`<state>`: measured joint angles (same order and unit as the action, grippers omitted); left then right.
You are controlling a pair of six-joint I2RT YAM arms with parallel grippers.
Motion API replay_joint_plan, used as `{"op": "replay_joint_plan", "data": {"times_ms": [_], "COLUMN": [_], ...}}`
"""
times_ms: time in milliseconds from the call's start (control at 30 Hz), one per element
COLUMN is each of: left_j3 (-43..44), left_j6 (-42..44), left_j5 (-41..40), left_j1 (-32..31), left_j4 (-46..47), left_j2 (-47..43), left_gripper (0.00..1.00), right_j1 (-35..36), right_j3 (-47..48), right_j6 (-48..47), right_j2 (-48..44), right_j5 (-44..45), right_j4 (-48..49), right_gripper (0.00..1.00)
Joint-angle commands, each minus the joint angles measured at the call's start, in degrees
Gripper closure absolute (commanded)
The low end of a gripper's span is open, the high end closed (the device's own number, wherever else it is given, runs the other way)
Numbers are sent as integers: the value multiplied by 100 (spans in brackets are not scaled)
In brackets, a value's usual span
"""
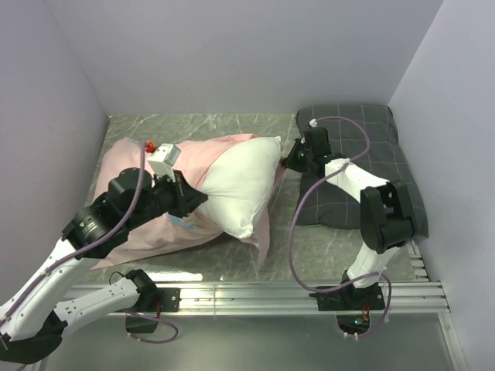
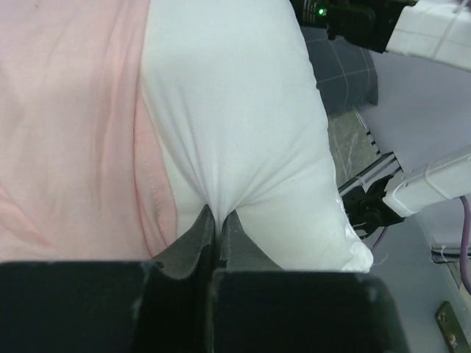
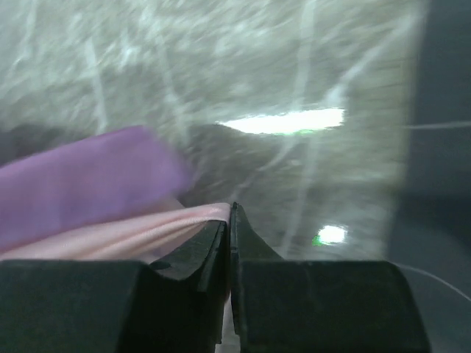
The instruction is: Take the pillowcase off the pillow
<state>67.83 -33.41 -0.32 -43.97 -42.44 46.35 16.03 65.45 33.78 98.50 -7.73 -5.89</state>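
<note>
Nearest, the left gripper (image 2: 215, 219) is clamped on a pinch of the white pillow (image 2: 235, 110), just where it emerges from the pillowcase (image 2: 66, 125). That arm reaches in high from the near-left corner, its forearm angled toward the far right. The pillow's long axis runs roughly left to right across the marble table (image 1: 193, 124). Its left part sits inside the pale pink, inside-out case and its right part is bare. Farther off, by the bare end's far corner, the right gripper (image 3: 230, 213) is pinched tight on the case's hem, with pink and purple faces both showing. Its arm folds back over the dark grey checked pillow (image 1: 363, 147). The mouth seems to open rightward, so the pillow likely has to leave along that axis while the hem hold anchors the case.
</note>
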Motion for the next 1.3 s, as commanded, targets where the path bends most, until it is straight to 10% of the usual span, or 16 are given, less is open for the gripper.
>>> {"op": "replay_joint_plan", "data": {"times_ms": [0, 367, 500, 700, 1067, 1267], "left_j3": [626, 168, 730, 925, 749, 863], "left_j6": [45, -579, -518, -491, -605, -579], "left_j5": [50, -2681, -3061, -3009, -1999, -1700], "left_j1": [-51, -51, -42, -7, 292, 301], "left_j4": [243, 3380, 3804, 4181, 4332, 4261], "left_j2": [-539, 450, 1542, 2580, 2985, 3064], "left_gripper": [99, 100, 99, 100, 100, 100], "right_j1": [-259, 1024, 1270, 1271, 1569, 1955], "right_j3": [336, -356, -1006, -2008, -2854, -2302], "right_j6": [163, 295, 217, 445, -457, -1214], "right_j2": [284, -207, -603, -1841, -5321, -5201], "right_j5": [-395, -1054, -758, -143, 1036, 991], "right_j4": [824, 1906, 2171, 1909, 1423, 1231], "right_gripper": [92, 84, 62, 33, 17, 11]}}
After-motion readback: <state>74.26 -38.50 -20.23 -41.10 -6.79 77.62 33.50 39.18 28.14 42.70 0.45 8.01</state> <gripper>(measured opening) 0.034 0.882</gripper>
